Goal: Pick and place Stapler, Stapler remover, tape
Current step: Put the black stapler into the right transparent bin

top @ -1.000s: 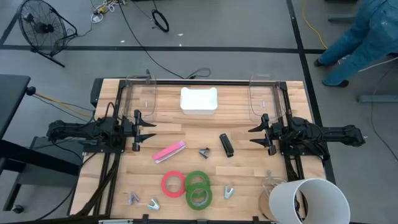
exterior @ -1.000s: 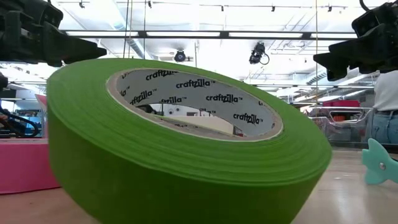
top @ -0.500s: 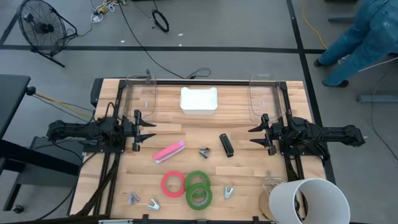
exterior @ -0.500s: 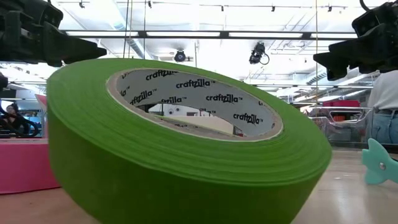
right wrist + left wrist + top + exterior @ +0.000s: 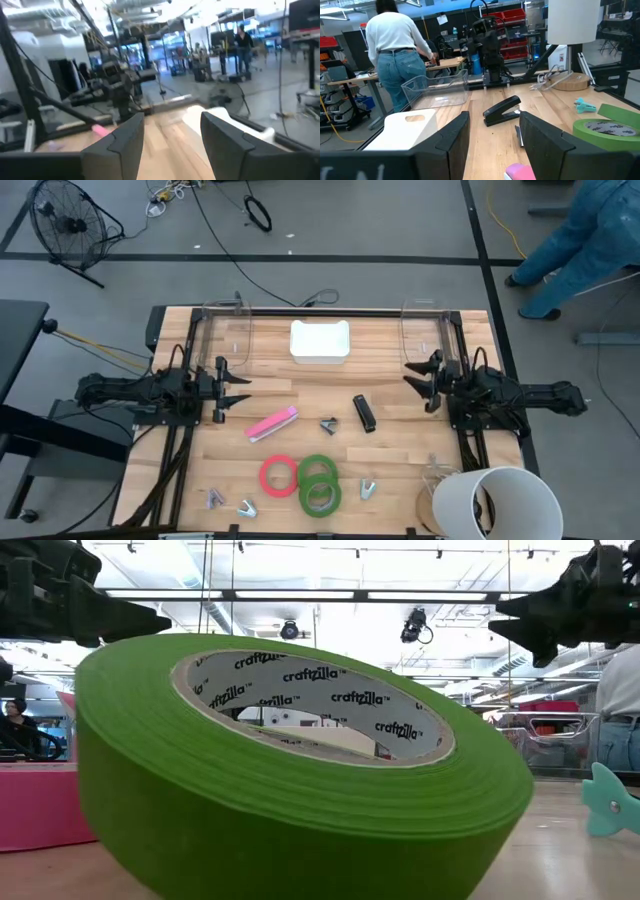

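The tape sits near the front edge of the table (image 5: 400, 470), three rolls bunched together: the red-pink roll (image 5: 279, 475) on the left, touching or nearly touching the two green rolls (image 5: 317, 469), which overlap, the second green roll (image 5: 321, 496) at about five o'clock from the first. Seen from table height, one green roll (image 5: 300, 780) fills most of the view.

Going left to right: the left gripper (image 5: 232, 389) hangs at the table's nine o'clock side, fingers parted and holding nothing. At five o'clock from it lies the pink stapler (image 5: 272, 423), tilted. Small staple removers (image 5: 228, 502) lie at the front left corner. At twelve o'clock, by the far edge, is a white tray (image 5: 320, 341). Near the centre sits a small dark remover (image 5: 328, 425), and just beside it, at three o'clock, the black stapler (image 5: 364, 413). Another light-coloured remover (image 5: 369, 487) lies right of the green rolls. The right gripper (image 5: 421, 378) hovers at the three o'clock side, fingers spread, empty. A white cylinder (image 5: 495, 502) stands at the front right corner.
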